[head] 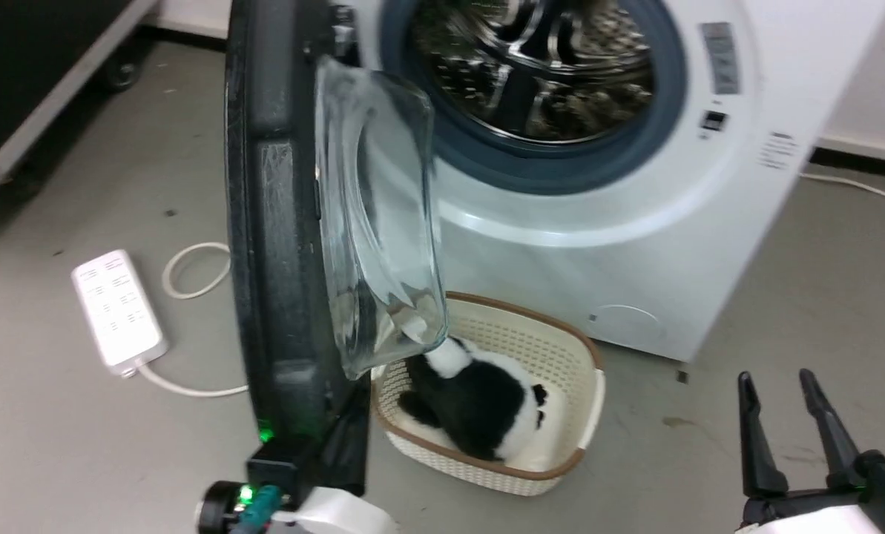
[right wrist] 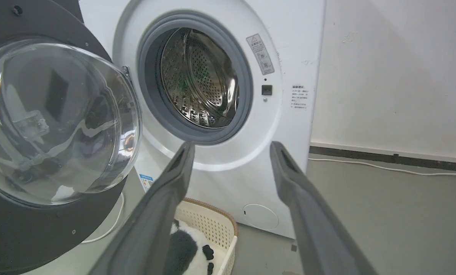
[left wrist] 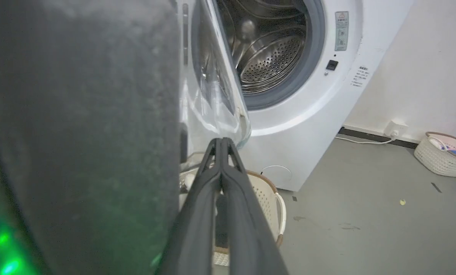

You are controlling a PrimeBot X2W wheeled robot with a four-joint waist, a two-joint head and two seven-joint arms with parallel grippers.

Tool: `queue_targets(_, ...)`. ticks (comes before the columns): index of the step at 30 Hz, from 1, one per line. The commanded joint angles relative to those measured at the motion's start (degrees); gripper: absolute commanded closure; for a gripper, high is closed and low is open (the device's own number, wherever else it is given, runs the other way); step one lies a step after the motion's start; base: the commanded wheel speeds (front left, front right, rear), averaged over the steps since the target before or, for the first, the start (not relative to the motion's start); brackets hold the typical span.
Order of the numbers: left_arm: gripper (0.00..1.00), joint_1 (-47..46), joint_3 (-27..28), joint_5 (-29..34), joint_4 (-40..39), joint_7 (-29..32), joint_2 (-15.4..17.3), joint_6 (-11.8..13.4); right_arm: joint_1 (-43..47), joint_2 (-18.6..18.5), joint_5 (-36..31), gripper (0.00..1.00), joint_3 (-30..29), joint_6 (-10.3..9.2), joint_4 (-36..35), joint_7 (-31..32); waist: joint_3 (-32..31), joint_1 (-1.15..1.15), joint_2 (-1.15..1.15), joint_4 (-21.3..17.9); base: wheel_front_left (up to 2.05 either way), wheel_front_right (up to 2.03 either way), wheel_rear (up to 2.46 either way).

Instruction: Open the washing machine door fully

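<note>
- So, the washing machine door (head: 271, 222) looks about halfway there. It stands roughly square to the front of the washing machine (head: 635, 245), edge-on in the head view, with its clear bowl window bulging back toward the opening.
- The drum (right wrist: 201, 84) is fully exposed, so the unlatching part is done. What's left, I reckon, is swinging the door further out to the robot's left until it stops.
- The left gripper (left wrist: 221, 142) has its fingers pressed together with nothing between them that I can see. It sits low on the inner side of the door, tips just beside the glass bulge. I can't tell if it's actually touching.
- The right gripper (head: 785, 382) has its fingers spread wide and holds nothing. It's well apart from the door.
- A laundry basket (head: 561, 331) sits on the floor right in front of the machine, under the window, with a black-and-white plush toy (head: 479, 408) in it. It's on the inner side of the door, so I doubt it blocks the swing.
- On the outer side, a white power strip (head: 118, 308) and its cable (head: 190, 271) lie flat on the floor. The door probably clears them.
- A second basket (left wrist: 442, 156) sits by the wall, well out of the way.
</note>
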Motion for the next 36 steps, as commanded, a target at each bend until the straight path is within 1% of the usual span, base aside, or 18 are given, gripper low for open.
queue_targets(1, 1.00, 0.84, 0.98, -0.32, -0.35, -0.12, 0.80, 0.51, 0.62, 0.20, -0.06, 0.00, 0.43, 0.05, 0.23, -0.25, -0.13, 0.00, 0.00, 2.57, 0.00, 0.00, 0.00)
queue_targets(5, 1.00, 0.97, 4.61, -1.80, -1.40, 0.11, 2.85, 1.61, 0.13, 0.20, -0.94, 0.00, 1.28, 0.05, 0.14, -0.25, 0.64, 0.00, 0.00, 4.70, 0.00, 0.00, 0.00)
queue_targets(8, 1.00, 0.61, 7.48, -3.02, -2.21, 0.69, 4.82, 2.07, -0.26, 0.20, -1.38, 0.00, 1.47, 0.05, -0.01, -0.25, 1.56, 0.00, 0.00, 5.44, 0.00, 0.00, 0.00)
queue_targets(14, 1.00, -0.92, 13.45, -5.68, -1.65, 2.38, 10.26, 1.59, -1.02, 0.20, -2.20, 0.00, 1.80, 0.05, -0.32, -0.25, 4.88, 0.00, 0.00, 5.03, 0.00, 0.00, 0.00)
queue_targets(18, 1.00, -2.62, 17.51, -8.00, -0.12, 2.94, 13.16, 1.24, -1.72, 0.03, -2.95, 0.00, 1.82, 0.05, -0.68, -0.25, 7.76, 0.00, 0.00, 4.07, 0.00, 0.00, 0.00)
queue_targets(22, 1.00, -4.68, 22.56, -10.61, 2.86, 2.82, 16.76, 0.83, -2.67, -0.67, -3.18, 0.00, 1.71, 0.05, -1.22, -0.25, 10.73, 0.00, 0.00, 2.93, 0.00, 0.00, 0.00)
queue_targets(26, 1.00, -8.07, 26.62, -12.76, 7.01, 2.37, 20.85, -0.57, -3.73, -1.70, -3.29, 0.00, 1.61, 0.05, -1.64, -0.25, 13.51, 0.00, 0.00, 2.00, 0.00, 0.00, 0.00)
queue_targets(31, 1.00, -12.78, 30.27, -16.27, 12.79, 2.46, 23.55, -2.10, -5.22, -2.30, -3.50, 0.00, 1.27, 0.05, -2.20, -0.25, 16.12, 0.00, 0.00, 1.06, 0.00, 0.00, 0.00)
queue_targets(36, 1.00, -16.76, 32.09, -17.35, 19.33, 1.16, 26.25, -3.22, -6.20, -2.60, -3.57, 0.00, 1.34, 0.05, -2.34, -0.25, 17.30, 0.00, 0.00, 0.45, 0.00, 0.00, 0.00)
